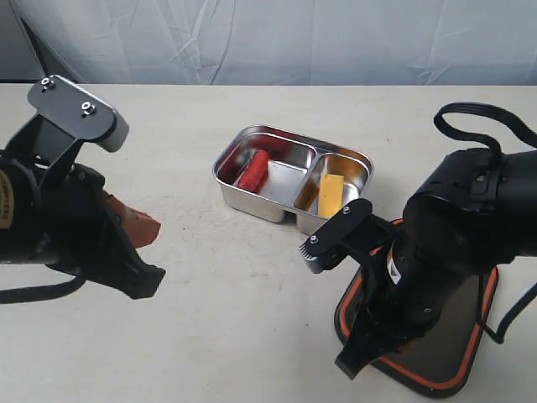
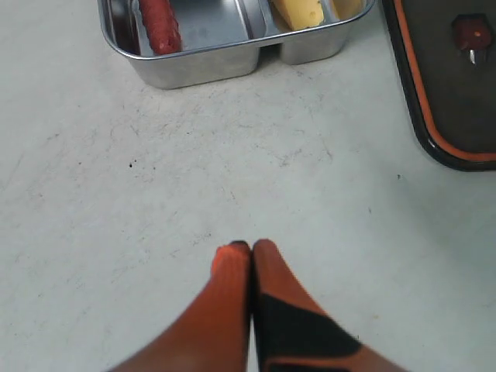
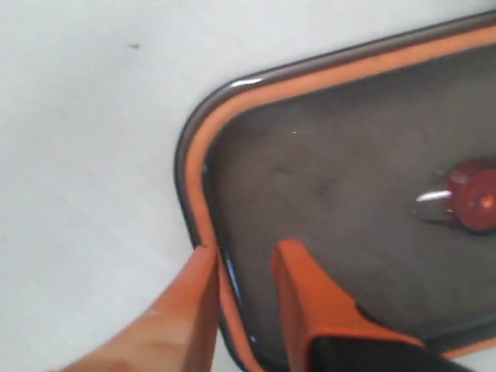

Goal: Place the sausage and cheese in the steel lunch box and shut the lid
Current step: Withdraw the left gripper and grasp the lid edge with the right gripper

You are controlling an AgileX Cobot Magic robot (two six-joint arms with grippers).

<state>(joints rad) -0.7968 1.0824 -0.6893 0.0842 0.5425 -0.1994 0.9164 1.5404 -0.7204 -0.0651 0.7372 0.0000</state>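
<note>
Though scuffed, pale tabletop (image 1: 252,285) beneath steel lunch box (image 1: 252,201); wrinkled backdrop (image 1: 294,38) behind.

The shiny 2-compartment steel lunch box (image 1: 252,200) sat open near the table's middle. The glossy red sausage (image 1: 253,170) lay in its larger compartment and the yellow, rectangular cheese (image 1: 331,194) in the smaller. The dark lid (image 1: 470,329) lay flat, orange seal up, by the near right corner.

**Bright, even light; right wrist cam soft**

Diffuse light fr. above, faint soft shadows on table (image 1: 252,327). Glare patches on steel lunch box (image 1: 277,180) walls. Right wrist view blurry: right gripper (image 3: 246,249) & lid (image 3: 349,178) rim out of focus. Exterior view sharp.
</note>
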